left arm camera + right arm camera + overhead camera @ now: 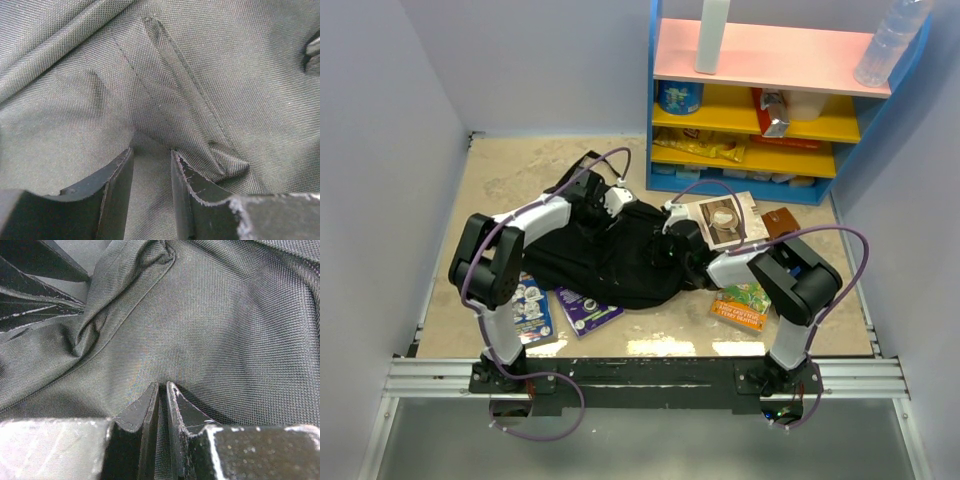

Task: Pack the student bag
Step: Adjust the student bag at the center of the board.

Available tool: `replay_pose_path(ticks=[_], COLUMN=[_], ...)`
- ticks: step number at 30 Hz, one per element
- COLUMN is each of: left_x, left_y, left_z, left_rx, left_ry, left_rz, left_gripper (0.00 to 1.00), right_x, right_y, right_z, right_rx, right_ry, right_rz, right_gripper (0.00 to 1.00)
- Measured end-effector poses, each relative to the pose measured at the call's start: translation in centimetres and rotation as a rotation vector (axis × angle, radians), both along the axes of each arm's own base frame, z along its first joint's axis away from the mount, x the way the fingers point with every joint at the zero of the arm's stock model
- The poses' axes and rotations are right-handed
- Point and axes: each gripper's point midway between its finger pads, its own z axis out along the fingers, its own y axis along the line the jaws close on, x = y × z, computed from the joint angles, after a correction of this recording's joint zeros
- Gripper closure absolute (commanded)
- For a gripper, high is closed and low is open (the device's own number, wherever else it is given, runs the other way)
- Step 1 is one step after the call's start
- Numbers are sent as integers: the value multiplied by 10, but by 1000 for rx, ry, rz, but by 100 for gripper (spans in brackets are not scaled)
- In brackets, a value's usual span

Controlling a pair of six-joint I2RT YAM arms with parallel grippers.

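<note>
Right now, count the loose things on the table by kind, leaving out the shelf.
Black backpack: 1
Books: 4 (blue book, purple book, orange book, coffee-cup book)
Brown flat item: 1
Total: 6

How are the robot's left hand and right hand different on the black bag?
The left gripper has its jaws apart, with a clear gap; the right gripper has its jaws almost together. The right gripper pinches a fold of the student bag; the left gripper only has cloth lying in its gap, seemingly not squeezed. Both have black fingers, and both sit close against the bag's fabric.
</note>
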Motion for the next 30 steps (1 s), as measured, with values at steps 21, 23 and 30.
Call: replay_pose_path(ticks=[21, 23, 30], left_x=[-1, 29, 72], left_y=[-45, -24, 109], left_z=[54, 80, 119], left_rx=[-350, -395, -369], left_ry=[203, 139, -23], left_rz=[-117, -68, 176], left_gripper=[61, 58, 29], right_x=[-145, -129, -12], right_y=[0, 6, 58], right_z=[15, 36, 131], right_rx=[-35, -48, -64], right_ry=[-23, -56, -334], right_rz=[262, 257, 349], right_gripper=[67, 62, 45])
